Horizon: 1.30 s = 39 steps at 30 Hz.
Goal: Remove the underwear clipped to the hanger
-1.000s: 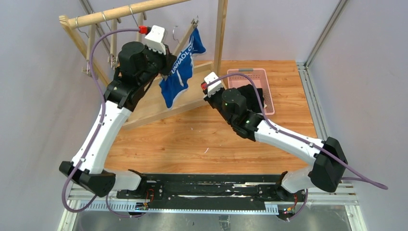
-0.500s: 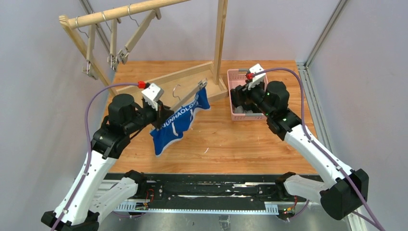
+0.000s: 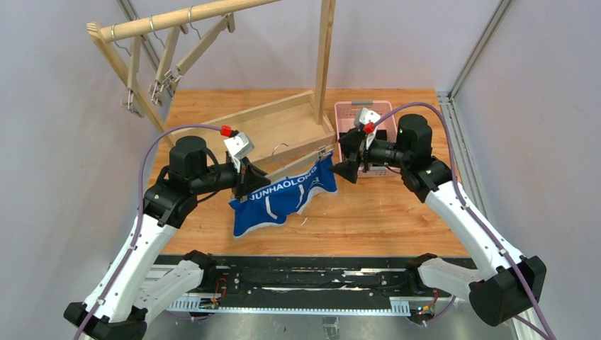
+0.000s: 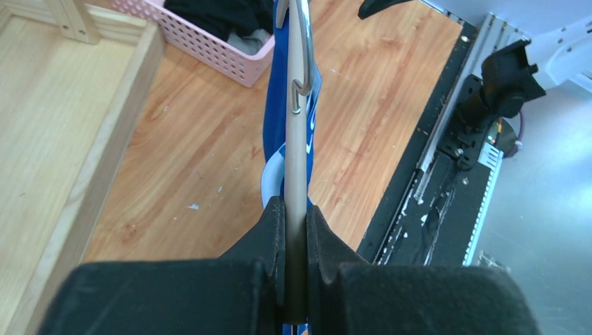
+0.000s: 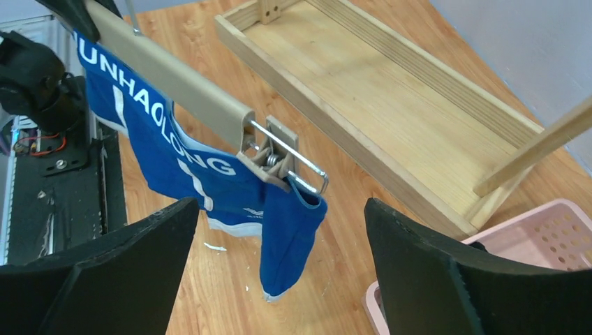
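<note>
The bright blue underwear [image 3: 283,198] with white lettering hangs from a wooden hanger [image 3: 294,164] low over the table. My left gripper [image 3: 248,180] is shut on the hanger's left end; in the left wrist view the bar [image 4: 298,139] runs straight out from between the fingers [image 4: 276,223]. My right gripper [image 3: 347,164] stands open just right of the hanger's metal clip [image 5: 279,157], which pinches the underwear's [image 5: 181,167] corner. The clip and that corner sit ahead of the right gripper [image 5: 280,206], between its spread fingers. Black [image 4: 230,14] and grey [image 4: 255,42] underwear lie in the pink basket [image 3: 383,113].
A wooden rack stands at the back left, with its rail [image 3: 191,14], three bare clip hangers [image 3: 166,74] and a shallow wooden base [image 3: 269,131]. The pink basket [image 4: 209,52] sits right of the rack's post. A black rail [image 3: 298,273] runs along the near edge.
My left arm brought the hanger with the blue underwear down from the rack to low over the table. My right gripper opened over the basket and swung left to the hanger's clip.
</note>
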### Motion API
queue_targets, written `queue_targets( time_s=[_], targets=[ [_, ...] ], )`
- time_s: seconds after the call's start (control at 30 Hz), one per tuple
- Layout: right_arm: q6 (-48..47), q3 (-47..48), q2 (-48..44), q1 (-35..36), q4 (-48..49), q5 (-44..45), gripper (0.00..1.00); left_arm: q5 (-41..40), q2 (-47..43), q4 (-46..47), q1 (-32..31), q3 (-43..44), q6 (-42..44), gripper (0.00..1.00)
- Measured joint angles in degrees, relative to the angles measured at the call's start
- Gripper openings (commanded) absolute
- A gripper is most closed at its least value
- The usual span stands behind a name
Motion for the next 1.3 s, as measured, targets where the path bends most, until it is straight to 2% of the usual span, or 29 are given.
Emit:
queue_targets(
  time_s=[0.4,0.9,1.1,1.23,1.3],
  targets=[
    [-1.2,1.2,0.5,-3.5,-2.4,-10.9,0.93,6.4,0.7,-1.5,0.0,0.0,2.7,0.0],
    [2.5,2.4,3.5,-3.5,0.9,-19.8,0.7,7.8,2.2,-1.0,0.0,0.0,2.1,0.0],
    [4.1,2.4,5.0,-3.5,2.1,-21.8,0.65,7.9,2.2,1.8,0.0,0.0,-0.1,0.0],
    [4.7,2.4,5.8,-3.5,2.2,-22.3,0.5,8.1,2.3,3.0,0.0,0.0,-1.1,0.0],
    [5.1,2.4,5.9,-3.5,2.5,-22.4,0.5,8.3,2.3,3.3,0.0,0.0,-1.5,0.0]
  ],
)
